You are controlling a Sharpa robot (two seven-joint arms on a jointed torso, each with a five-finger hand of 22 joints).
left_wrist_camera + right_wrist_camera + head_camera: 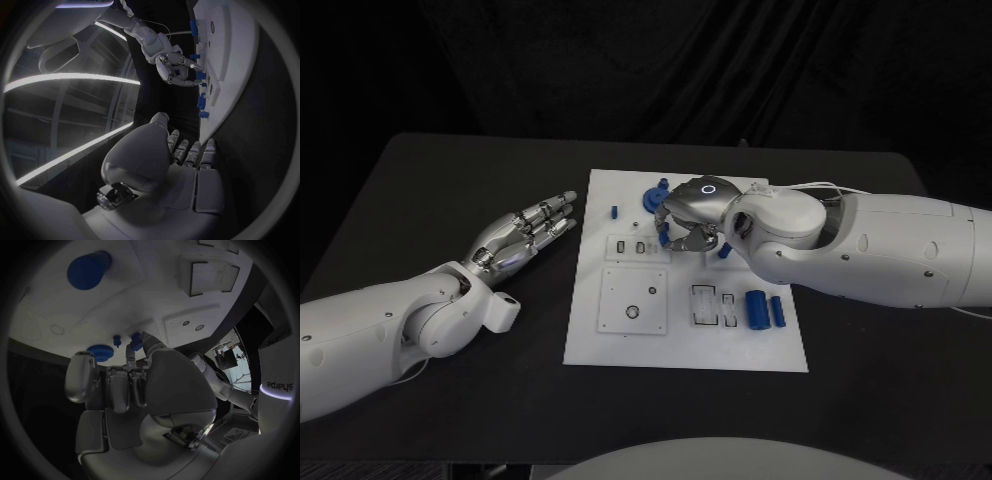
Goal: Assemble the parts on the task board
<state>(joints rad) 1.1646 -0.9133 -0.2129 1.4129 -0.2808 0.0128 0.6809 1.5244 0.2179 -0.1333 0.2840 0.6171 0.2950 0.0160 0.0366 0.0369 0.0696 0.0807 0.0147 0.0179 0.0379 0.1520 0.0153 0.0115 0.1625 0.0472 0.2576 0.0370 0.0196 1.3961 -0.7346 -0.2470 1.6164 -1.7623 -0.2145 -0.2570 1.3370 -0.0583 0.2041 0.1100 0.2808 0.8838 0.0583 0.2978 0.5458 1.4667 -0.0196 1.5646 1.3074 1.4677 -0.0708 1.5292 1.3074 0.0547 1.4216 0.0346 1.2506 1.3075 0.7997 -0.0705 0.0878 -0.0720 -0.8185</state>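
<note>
The white rectangular task board lies mid-table. Over its far half the right hand curls down, thumb and a finger apparently pinching a small blue plastic peg; if tilted, it could jam. Beside the board's near-left edge, the left hand hovers, fingers extended, holding nothing.

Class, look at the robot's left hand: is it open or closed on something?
Open. The left hand hovers beside the task board with its fingers stretched out and apart, holding nothing; the left wrist view shows the same.
</note>
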